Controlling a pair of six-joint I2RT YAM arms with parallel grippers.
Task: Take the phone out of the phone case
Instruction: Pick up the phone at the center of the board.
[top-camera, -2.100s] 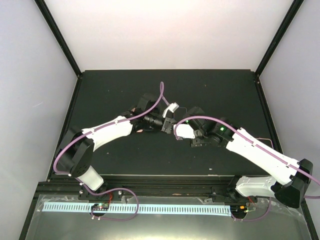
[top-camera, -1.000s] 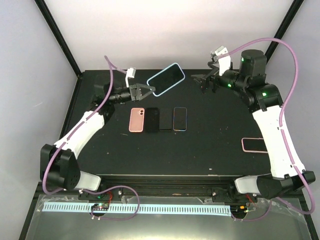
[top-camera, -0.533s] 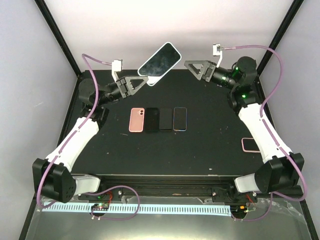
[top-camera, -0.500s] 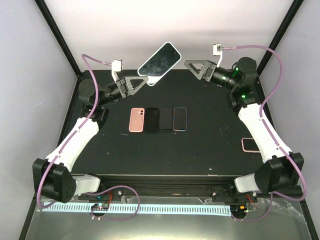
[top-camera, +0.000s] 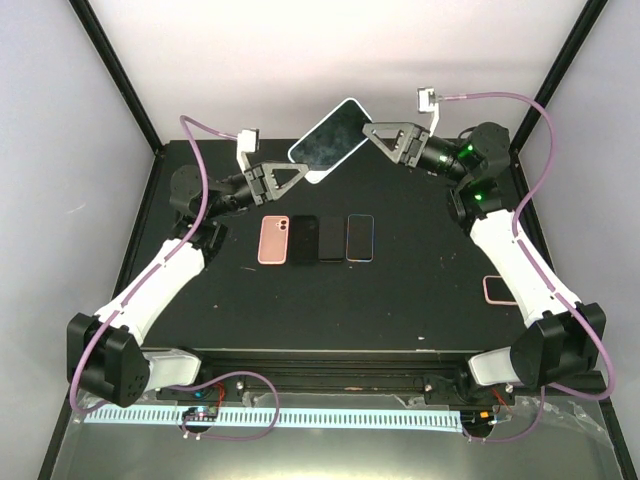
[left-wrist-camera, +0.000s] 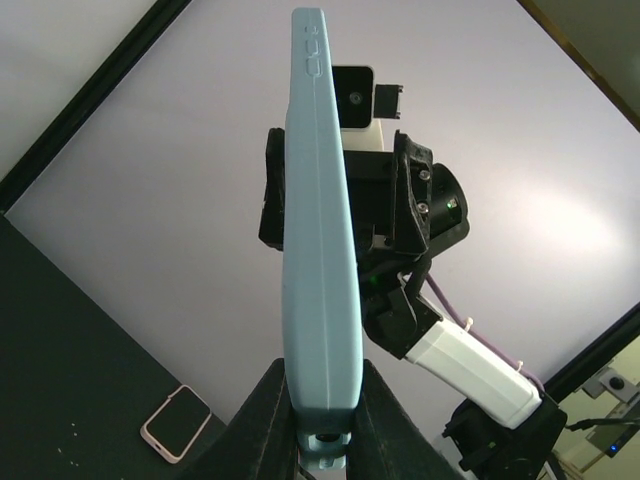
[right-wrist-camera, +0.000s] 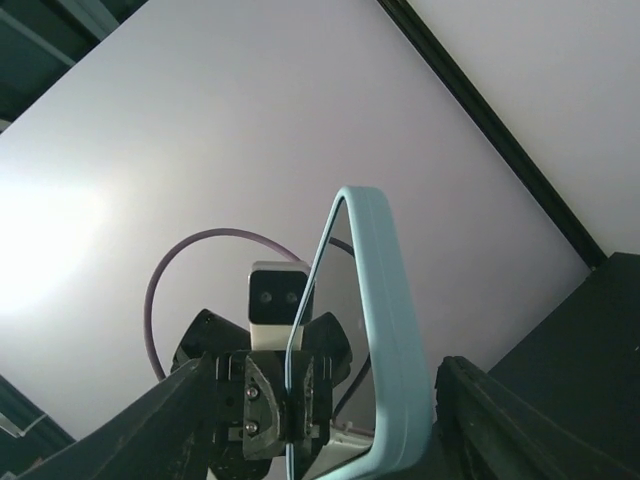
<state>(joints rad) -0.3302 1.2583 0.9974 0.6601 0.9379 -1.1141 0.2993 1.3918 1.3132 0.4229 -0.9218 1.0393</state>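
Observation:
A phone (top-camera: 330, 138) with a dark screen sits in a light blue phone case (left-wrist-camera: 320, 250) and is held up in the air over the back of the table. My left gripper (top-camera: 298, 172) is shut on the case's lower end, its fingers (left-wrist-camera: 265, 420) pressing both faces. My right gripper (top-camera: 370, 128) is at the opposite, upper end. In the right wrist view the case (right-wrist-camera: 395, 330) stands edge-on between the right gripper (right-wrist-camera: 345, 432) fingers, with a gap on each side. The right jaws are open and touch nothing that I can see.
On the black table (top-camera: 420, 300) lies a row of phones: a pink one (top-camera: 273, 240), two black ones (top-camera: 303, 239) (top-camera: 330, 238) and a blue-rimmed one (top-camera: 360, 238). A pink-cased phone (top-camera: 500, 290) lies near the right edge. Black frame posts rise at the back corners.
The left arm has carried the cased phone slightly right and down. The right gripper has stayed about where it was, and the phone's upper end has come in between its open jaws.

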